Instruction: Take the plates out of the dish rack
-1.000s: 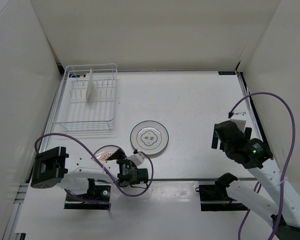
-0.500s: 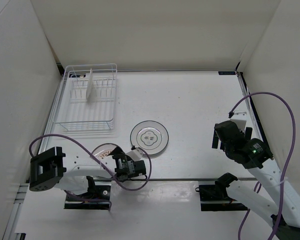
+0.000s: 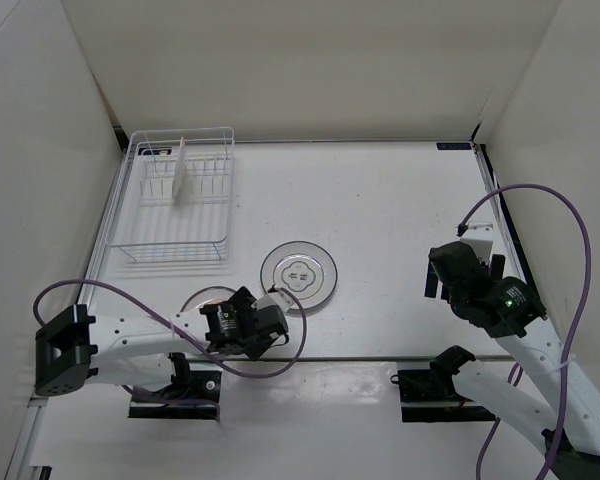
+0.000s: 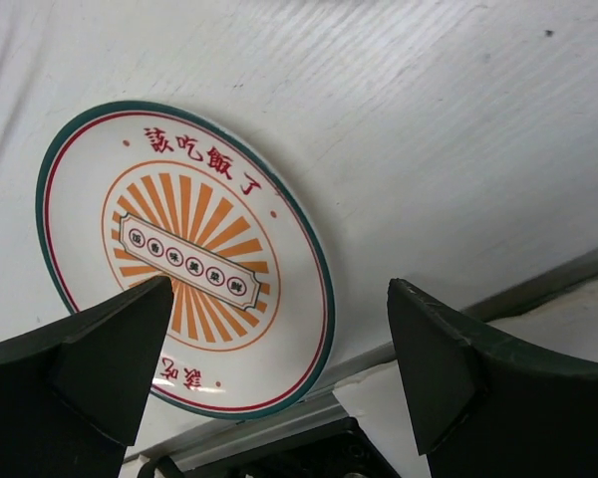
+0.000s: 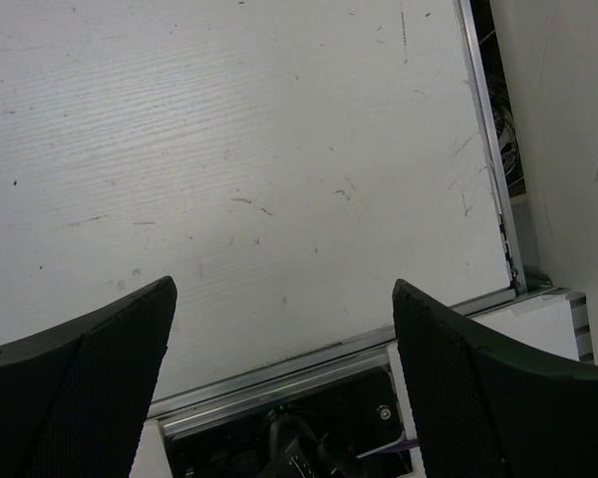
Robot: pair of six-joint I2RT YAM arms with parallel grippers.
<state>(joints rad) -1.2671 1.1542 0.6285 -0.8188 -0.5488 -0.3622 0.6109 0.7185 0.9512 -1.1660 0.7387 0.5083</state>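
The white wire dish rack (image 3: 178, 205) stands at the far left, with one plate (image 3: 181, 172) upright and edge-on among its tines. A white-grey plate with a dark centre motif (image 3: 298, 272) lies flat on the table's middle. An orange-patterned plate (image 4: 184, 264) lies flat near the front edge; in the top view (image 3: 202, 297) my left arm mostly covers it. My left gripper (image 4: 279, 368) is open and empty just above this plate, at the near left in the top view (image 3: 230, 322). My right gripper (image 5: 284, 378) is open and empty over bare table at the right (image 3: 450, 270).
The table's metal front edge (image 4: 458, 309) runs just in front of the orange plate and also shows in the right wrist view (image 5: 329, 358). White walls enclose the table on three sides. Purple cables loop from both arms.
My left arm's elbow has swung left and lower, and its wrist has turned and shifted slightly over the orange plate. The right arm has not moved.
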